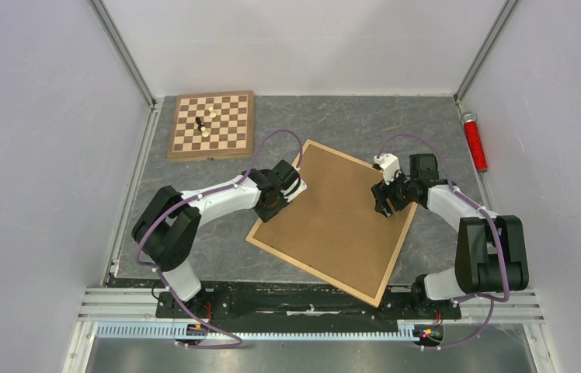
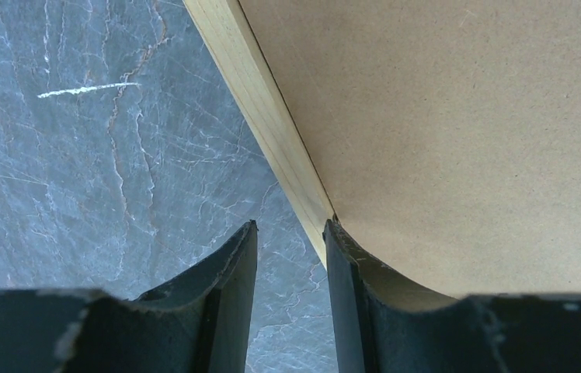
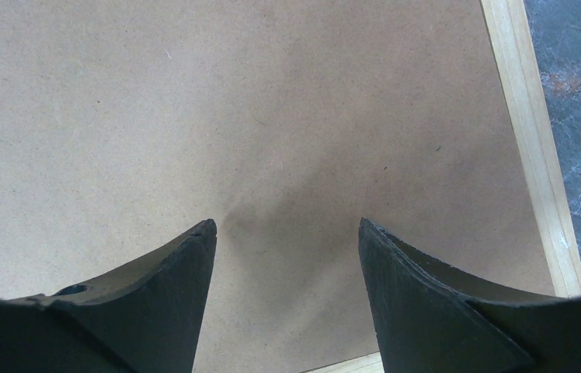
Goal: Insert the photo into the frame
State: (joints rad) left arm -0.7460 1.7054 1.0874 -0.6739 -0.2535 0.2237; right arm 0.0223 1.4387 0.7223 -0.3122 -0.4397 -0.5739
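Beneath the left gripper, arm reaching forward, jaws narrowly parted: the frame edge. Beneath the right gripper, wrist pitched down, jaws wide: backing board.

In the overhead view, the left arm runs its forearm toward 2 o'clock. The left gripper points down, its fingers narrowly parted. The right arm runs its forearm toward 10 o'clock. The right gripper points down, its fingers spread wide.
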